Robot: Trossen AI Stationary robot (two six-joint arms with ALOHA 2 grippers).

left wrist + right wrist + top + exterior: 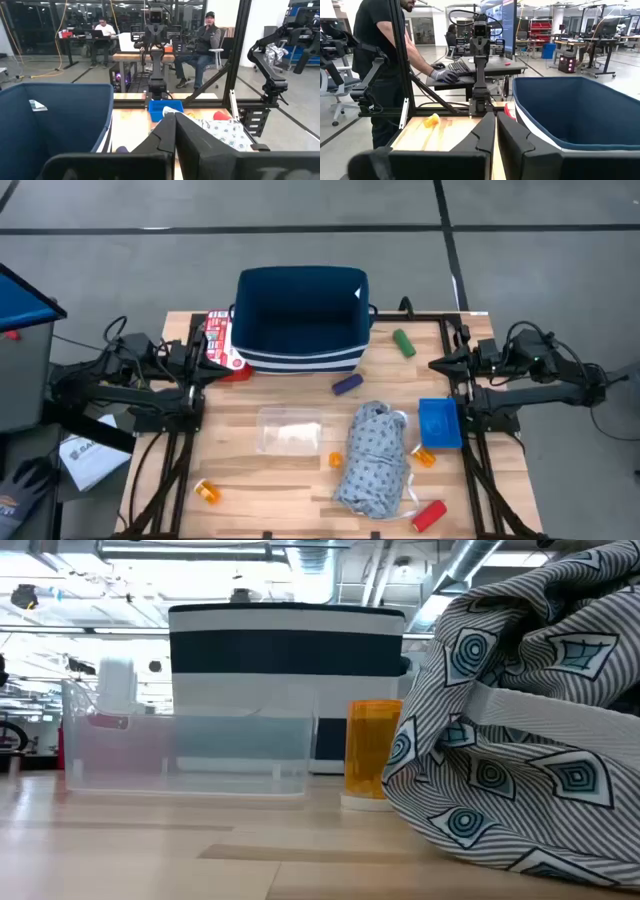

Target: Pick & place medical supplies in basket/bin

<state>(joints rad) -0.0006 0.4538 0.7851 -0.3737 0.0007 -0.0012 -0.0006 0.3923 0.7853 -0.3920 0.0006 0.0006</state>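
Note:
The navy basket [300, 320] stands at the table's far middle. On the wood lie a green cylinder [403, 342], a purple cylinder [347, 383] and a red cylinder [429, 516]. Orange pill bottles [209, 492] [424, 455] [372, 750] are spread about. The grey dotted cloth [372, 455] lies bunched beside the small blue bin [438, 423]. My left gripper [175, 120] waits shut at the table's left edge, level, pointing across the table. My right gripper [496, 122] waits shut at the right edge. Neither holds anything.
A clear plastic tray [290, 428] sits mid-table, left of the cloth. A red-and-white flat box [218, 340] leans by the basket's left side. Black frame rails run along both table sides. People sit and stand at desks beyond the table.

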